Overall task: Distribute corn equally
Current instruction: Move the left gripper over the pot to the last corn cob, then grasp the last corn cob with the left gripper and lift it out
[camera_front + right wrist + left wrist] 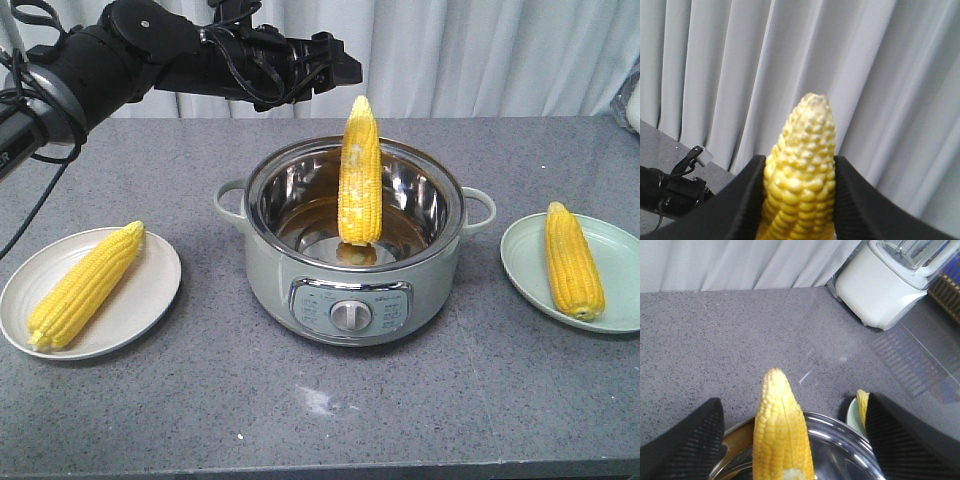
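Observation:
One corn cob point(359, 175) stands upright in the steel pot point(280, 280), tip up. My left gripper point(343, 66) hovers open behind and above the pot, to the left of that tip. In the left wrist view the cob point(782, 435) rises between the wide-apart fingers point(690, 440) without touching them. A second cob point(85, 285) lies on the white plate point(150, 300) at the left. A third point(572, 260) lies on the pale green plate point(620, 300) at the right. My right gripper point(800, 160) is shut on another corn cob point(802, 195), held up before the curtain; it is outside the front view.
The pot has a control knob point(351, 315) in front and side handles point(228, 195). A white blender point(885, 285) stands on the counter at the far right. Grey curtains hang behind the table. The left arm point(670, 192) shows low left in the right wrist view.

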